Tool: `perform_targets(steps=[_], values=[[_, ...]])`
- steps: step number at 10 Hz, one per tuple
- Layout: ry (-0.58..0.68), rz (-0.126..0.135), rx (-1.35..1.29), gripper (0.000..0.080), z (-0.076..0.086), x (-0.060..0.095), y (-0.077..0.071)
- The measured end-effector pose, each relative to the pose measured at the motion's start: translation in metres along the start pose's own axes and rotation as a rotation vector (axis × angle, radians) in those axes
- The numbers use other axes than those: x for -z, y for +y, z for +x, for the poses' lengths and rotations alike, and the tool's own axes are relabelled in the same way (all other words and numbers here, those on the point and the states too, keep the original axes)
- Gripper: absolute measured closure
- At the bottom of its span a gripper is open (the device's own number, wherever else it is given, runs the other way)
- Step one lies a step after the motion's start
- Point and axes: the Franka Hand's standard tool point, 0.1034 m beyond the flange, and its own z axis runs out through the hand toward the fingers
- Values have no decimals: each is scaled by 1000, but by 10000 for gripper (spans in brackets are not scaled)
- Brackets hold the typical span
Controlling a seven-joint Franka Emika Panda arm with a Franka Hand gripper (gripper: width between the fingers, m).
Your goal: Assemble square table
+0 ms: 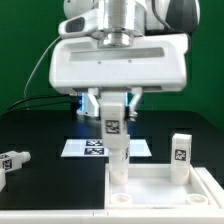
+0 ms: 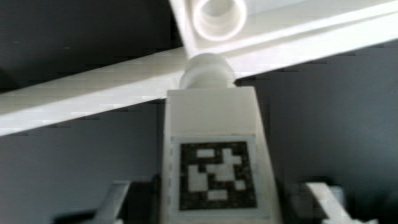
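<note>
In the air above the square slab [image 1: 152, 181], a tagged white leg [image 1: 115, 138] is clamped by the jaws, second leg [image 1: 181, 157] upright nearby.

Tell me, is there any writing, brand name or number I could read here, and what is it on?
No words, brands or numbers can be read anywhere.
On the held leg: a black-and-white square tag, a pattern and not writing.
On the standing leg: the same kind of tag.
On the lying leg: a tag, too small to make out.
On the marker board: tags only.
</note>
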Motion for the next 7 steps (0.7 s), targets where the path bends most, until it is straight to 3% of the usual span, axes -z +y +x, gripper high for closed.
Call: perform_targets(steps=[2, 3, 7], values=[[0, 24, 10, 515, -15, -13, -42], [-2, 26, 23, 515, -25, -15, -52], [4, 24, 31, 515, -24, -16, -51]])
